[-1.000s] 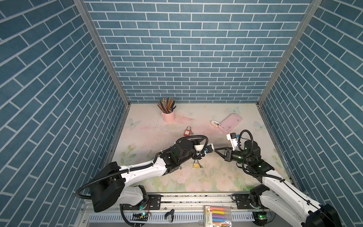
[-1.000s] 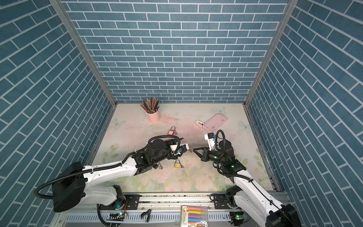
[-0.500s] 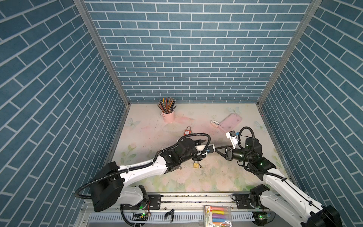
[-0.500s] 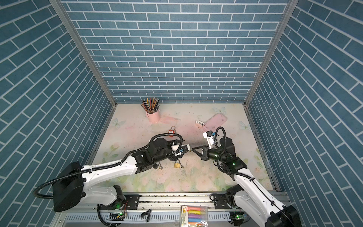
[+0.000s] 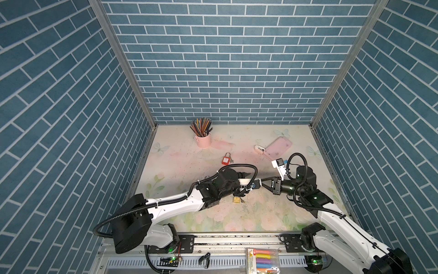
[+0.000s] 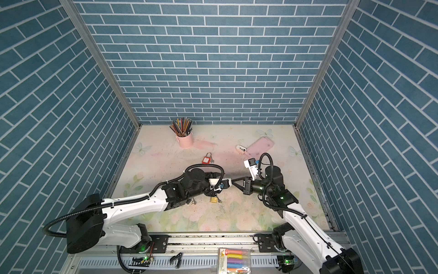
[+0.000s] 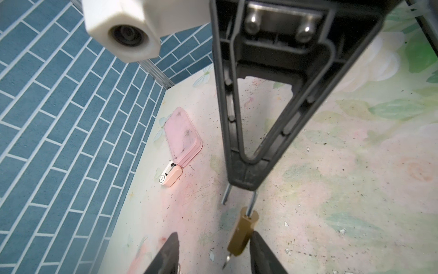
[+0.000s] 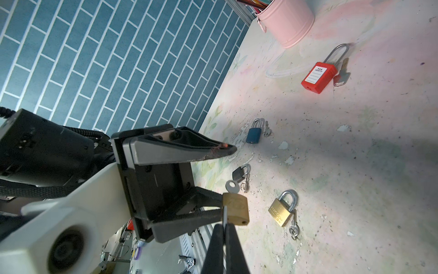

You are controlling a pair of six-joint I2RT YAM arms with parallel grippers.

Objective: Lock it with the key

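My right gripper [image 7: 244, 183] pinches the shackle of a brass padlock [image 7: 241, 229], its fingers pressed tight. My left gripper [image 7: 214, 248] is spread around the body (one finger touches it), and a key [image 8: 230, 186] shows at its end. The padlock hangs over the table [image 5: 272, 213], near centre, just above a second padlock [image 5: 237, 200].

You get bright, even light in both top views. In the right wrist view a broad soft shadow crosses the bench [image 8: 367, 151], and the close foreground blurs.

Floral table [image 5: 180, 166] carries pink cup [image 5: 203, 141], pink case [image 5: 277, 148], red padlock [image 5: 226, 159], brass padlock [image 8: 280, 212].
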